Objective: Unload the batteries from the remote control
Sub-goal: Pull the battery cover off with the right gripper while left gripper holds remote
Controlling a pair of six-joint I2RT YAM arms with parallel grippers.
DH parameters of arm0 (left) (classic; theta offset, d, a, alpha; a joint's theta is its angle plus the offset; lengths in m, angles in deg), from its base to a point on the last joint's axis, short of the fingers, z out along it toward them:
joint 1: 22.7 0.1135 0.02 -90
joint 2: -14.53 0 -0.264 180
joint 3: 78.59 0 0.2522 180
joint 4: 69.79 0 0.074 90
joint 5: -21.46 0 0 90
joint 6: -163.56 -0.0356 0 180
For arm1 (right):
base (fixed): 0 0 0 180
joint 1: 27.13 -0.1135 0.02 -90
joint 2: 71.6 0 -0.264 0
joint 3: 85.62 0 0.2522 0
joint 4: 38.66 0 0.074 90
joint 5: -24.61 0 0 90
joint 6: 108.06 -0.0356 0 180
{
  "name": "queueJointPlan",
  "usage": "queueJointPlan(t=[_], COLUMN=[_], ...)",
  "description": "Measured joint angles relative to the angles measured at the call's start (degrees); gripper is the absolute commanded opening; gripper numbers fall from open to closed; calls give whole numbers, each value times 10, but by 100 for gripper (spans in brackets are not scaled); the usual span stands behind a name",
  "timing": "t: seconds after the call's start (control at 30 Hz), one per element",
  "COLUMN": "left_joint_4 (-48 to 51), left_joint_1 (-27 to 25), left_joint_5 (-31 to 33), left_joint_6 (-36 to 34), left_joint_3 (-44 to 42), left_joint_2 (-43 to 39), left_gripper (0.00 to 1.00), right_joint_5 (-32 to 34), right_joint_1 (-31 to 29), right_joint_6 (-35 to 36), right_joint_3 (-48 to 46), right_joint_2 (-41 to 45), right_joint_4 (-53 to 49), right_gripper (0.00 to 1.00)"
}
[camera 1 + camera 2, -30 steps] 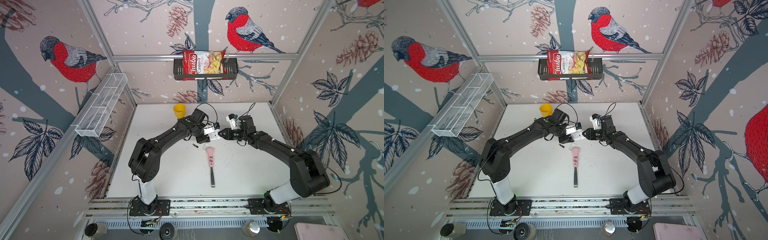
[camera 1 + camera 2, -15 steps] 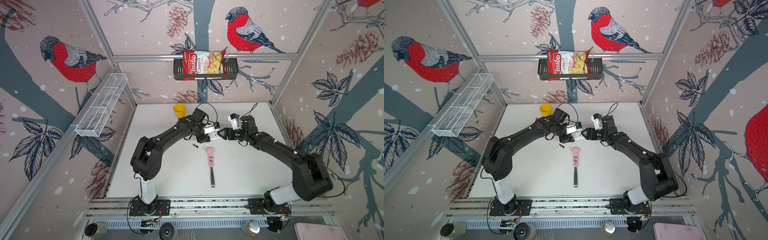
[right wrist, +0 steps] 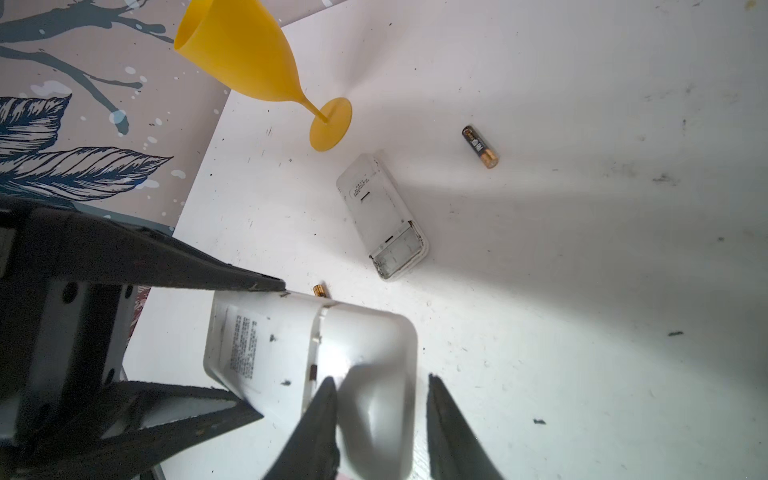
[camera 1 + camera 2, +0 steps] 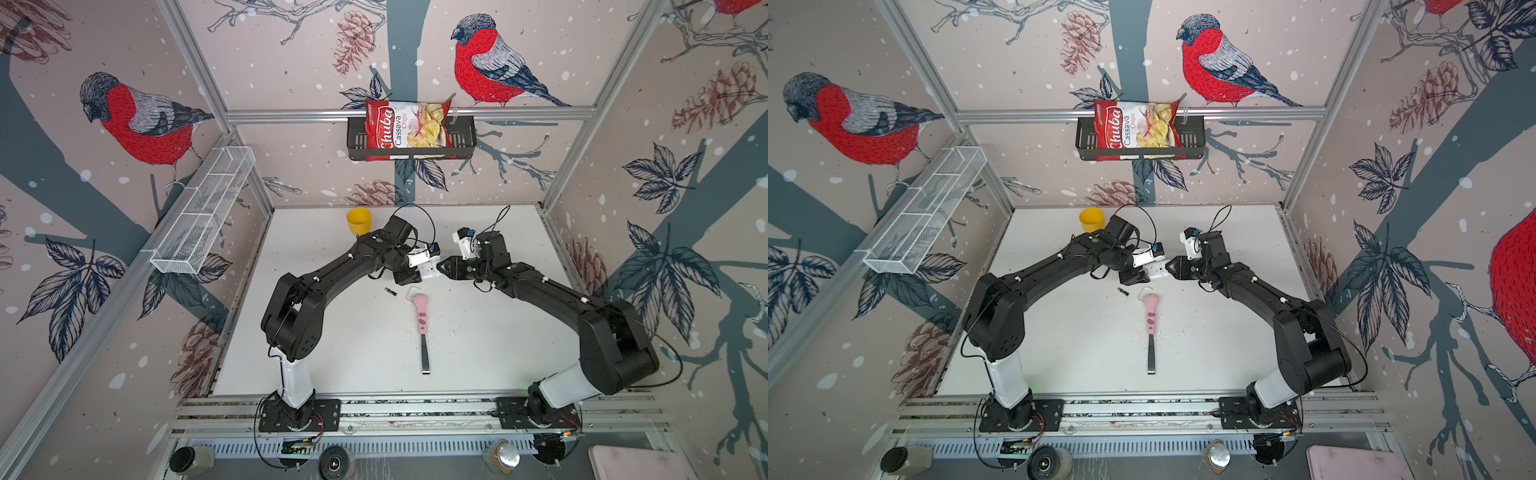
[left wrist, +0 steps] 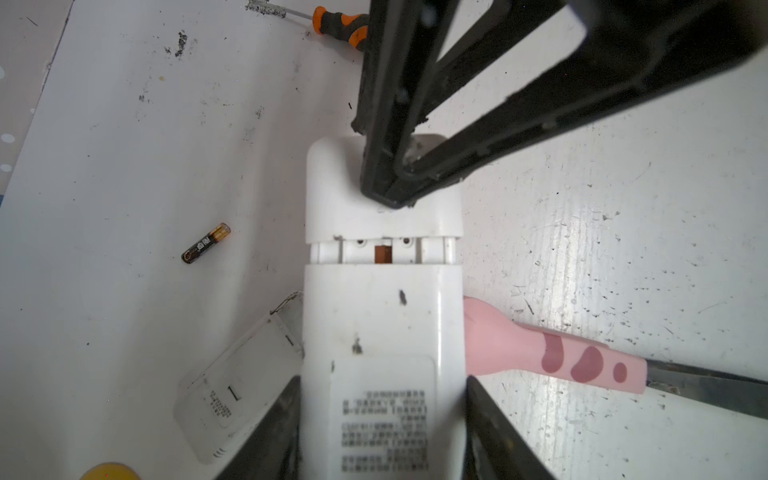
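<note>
Over table (image 4: 478, 332) centre | left gripper (image 5: 382, 382) clenched on remote control (image 5: 382, 324) | right gripper (image 3: 380, 380) pinched its end | I saw one battery (image 5: 205, 243) loose alongside.

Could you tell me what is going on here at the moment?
The two arms are handling a white remote control together. The left gripper holds its body by the sides, and the right gripper is closed on its far end. The battery cover is slid partly open on the remote, and one battery lies loose nearby. The gold tip of a second battery shows just behind the remote.
</note>
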Motion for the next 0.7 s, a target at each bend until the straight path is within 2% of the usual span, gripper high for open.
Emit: queueJointPlan(t=[0.17, 0.27, 0.33, 0.4, 0.47, 0.7], left_joint_4=[3, 3, 3, 2, 2, 2], left_joint_1=[1, 1, 1, 1, 1, 1], left_joint_5=[1, 0, 1, 0, 1, 0], left_joint_6=[0, 0, 0, 0, 0, 0], left_joint_3=[0, 0, 0, 0, 0, 2], left_joint_2=[0, 0, 0, 0, 0, 0], left_gripper=[42, 42, 42, 42, 42, 42], right_joint_5=[4, 9, 14, 21, 26, 45], right_joint_1=[-2, -2, -2, -2, -6, -28], right_joint_6=[0, 0, 1, 1, 4, 14], right_joint_3=[0, 0, 0, 0, 0, 9], right_joint_2=[1, 7, 12, 12, 12, 4], right_joint_4=[0, -1, -2, -3, -4, -10], right_gripper=[24, 24, 49, 62, 66, 67])
